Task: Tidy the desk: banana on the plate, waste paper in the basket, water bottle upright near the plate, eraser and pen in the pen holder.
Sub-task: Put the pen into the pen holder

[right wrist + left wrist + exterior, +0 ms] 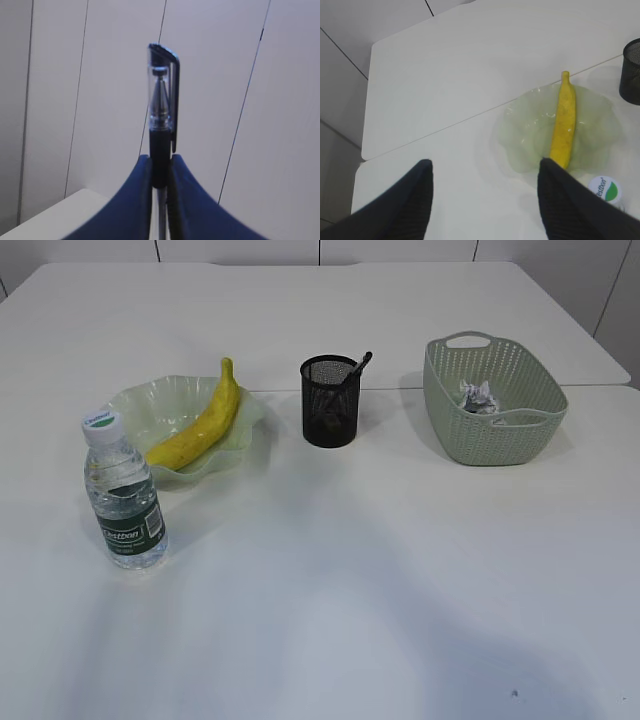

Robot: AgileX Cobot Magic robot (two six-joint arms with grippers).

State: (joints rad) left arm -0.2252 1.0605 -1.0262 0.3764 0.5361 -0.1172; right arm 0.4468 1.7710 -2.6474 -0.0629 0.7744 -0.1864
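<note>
Left pincer (485,172): my jaws stand well apart with nothing between them, hanging above the left part of the worktop (330,580), the plate showing beyond my fingertips.
Right pincer (160,165): my jaws are clamped together on a capped pen (162,115), which sticks straight up from my fingertips against a panelled wall; this arm does not show in the exterior view.
Banana (200,425): lying lengthwise on the plate (140,400), stem toward the far side.
Plate: pale green with a wavy rim, far left on the worktop.
Water bottle (123,495): upright, cap on, just beside the near left edge of the plate.
Pen holder (329,402): black mesh cup at the middle, between plate and basket; a dark stick-like thing leans out over its right rim, and I cannot tell what lies at the bottom.
Basket (495,400): green woven, far right, well apart from the holder.
Waste paper (478,397): a crumpled wad resting inside the basket.
</note>
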